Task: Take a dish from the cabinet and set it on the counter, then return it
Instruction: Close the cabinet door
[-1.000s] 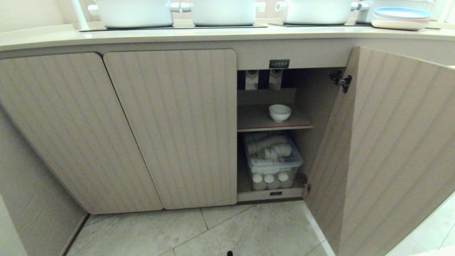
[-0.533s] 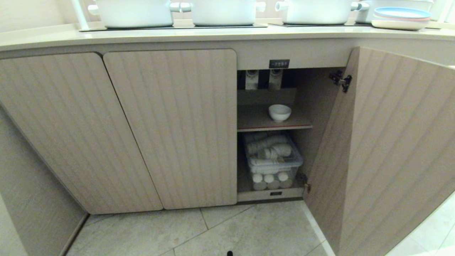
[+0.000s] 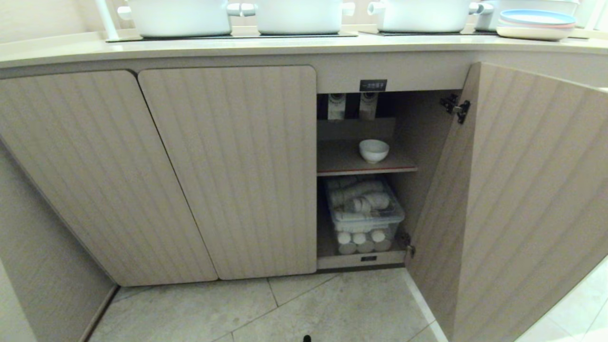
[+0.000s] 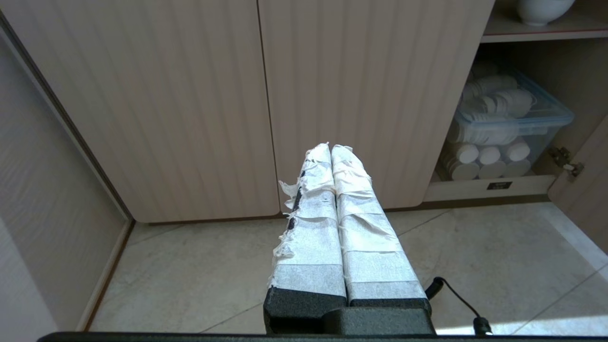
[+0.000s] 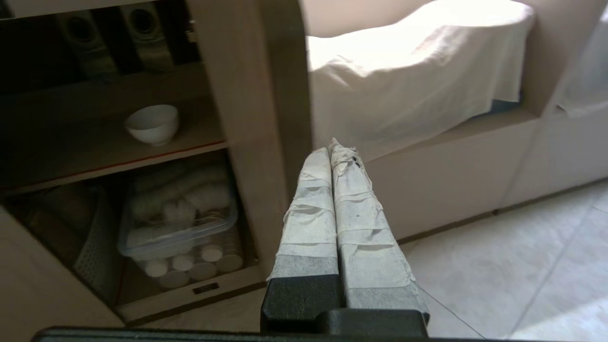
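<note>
One black label (image 3: 373, 85) above open cabinet (image 3: 427, 142); lettering unreadable.

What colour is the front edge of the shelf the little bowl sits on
Red: a thin red strip runs along the shelf's front edge under the white bowl, clearest in the head view.

Tabletop (image 3: 285, 47): three white pots (image 3: 299, 16) and a pile of plates (image 3: 536, 23) sit on it.
Shelf (image 3: 342, 164): a white bowl (image 3: 374, 150) sits on it, alone.
Cabinet bottom (image 3: 361, 260): a clear box (image 3: 365, 216) of white cups sits on it.
Floor (image 3: 285, 308): pale tiles.
</note>
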